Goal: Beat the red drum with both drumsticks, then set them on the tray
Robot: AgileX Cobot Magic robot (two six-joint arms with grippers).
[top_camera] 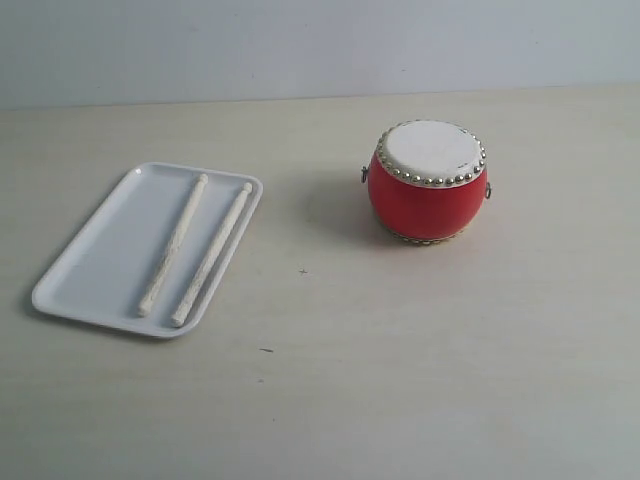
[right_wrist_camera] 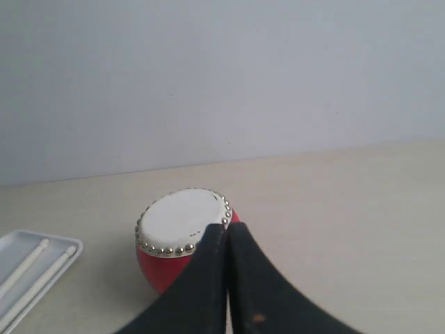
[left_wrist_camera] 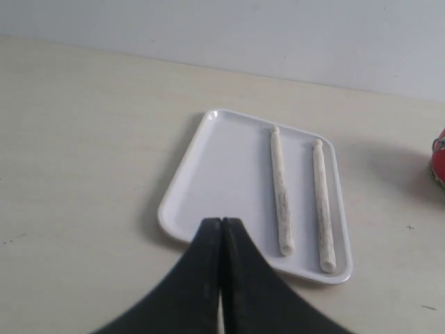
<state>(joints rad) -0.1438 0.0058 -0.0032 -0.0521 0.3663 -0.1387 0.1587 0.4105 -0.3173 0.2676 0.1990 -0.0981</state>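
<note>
Left wrist view: the left claw (left_wrist_camera: 221, 221) is closed, its two black fingers pressed flat against each other along a thin seam. Its tips appear in front of one short rim of the tray; how high it is above that rim cannot be told.

Right wrist view: the right claw (right_wrist_camera: 227, 226) is likewise closed, finger against finger. Its tips appear in front of the near side of the red drum, just under the studded rim. Neither claw appears in the exterior view.

Exterior view, near to far. The pale, faintly grained tabletop (top_camera: 400, 400) fills the foreground, marked by a few small dark specks.

Beyond it, toward the left edge of the tabletop, lies the tray (top_camera: 105, 255), flat, white and set at a slant. One short end is turned to the near left corner and the other to the far edge.

The drumsticks both lie inside the tray, in the half nearer the middle of the tabletop. The left drumstick (top_camera: 174, 259) and the right drumstick (top_camera: 212, 255) run side by side along the tray's length. They are close together but apart, and their small rounded tips point to the far edge. The right one lies just inside the long rim.

Farther back and right of the middle, well apart from the tray, the red drum (top_camera: 428, 195) stands upright on the tabletop. Its white head faces up, and a small metal ring shows on each side.

Behind the far edge rises a plain pale wall (top_camera: 300, 45).
</note>
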